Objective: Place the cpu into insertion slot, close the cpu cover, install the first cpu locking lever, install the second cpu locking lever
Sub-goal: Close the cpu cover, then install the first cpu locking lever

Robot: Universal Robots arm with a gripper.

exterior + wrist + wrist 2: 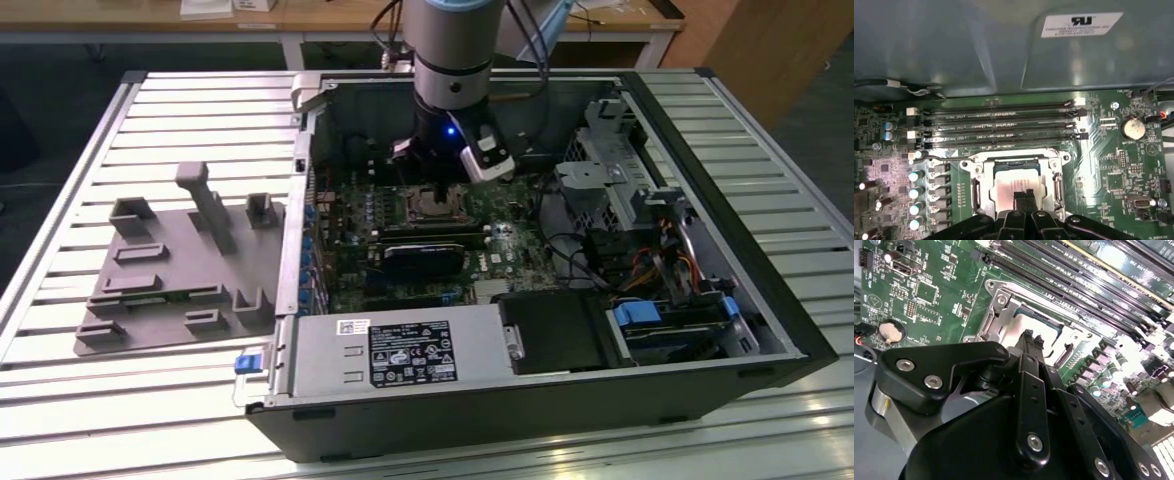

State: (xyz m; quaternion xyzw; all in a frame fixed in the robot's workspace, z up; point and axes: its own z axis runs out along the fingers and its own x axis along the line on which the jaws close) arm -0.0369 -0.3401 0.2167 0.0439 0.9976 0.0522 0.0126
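Note:
The cpu point(1015, 186), a flat square with a dull silver top, lies in the insertion slot point(430, 205) of the green motherboard. The silver cpu cover point(983, 172) lies flat around it, and the chip shows through its window. In the second wrist view the cpu point(1041, 322) and the cpu cover point(999, 315) sit just beyond the fingertips. My gripper point(1024, 196) hovers low over the socket's edge with its black fingers pressed together and nothing between them. A thin metal locking lever point(943, 158) runs along one side of the socket. In the exterior view the gripper point(437, 186) hangs right above the socket.
Several long black memory slots point(1004, 127) run beside the socket. A black card point(424, 258) sits close to it. The case walls point(310, 150), a drive cage point(601, 180), cables point(667, 265) and the power supply point(400, 350) hem the board in. A grey fixture point(180, 260) lies on the slatted table.

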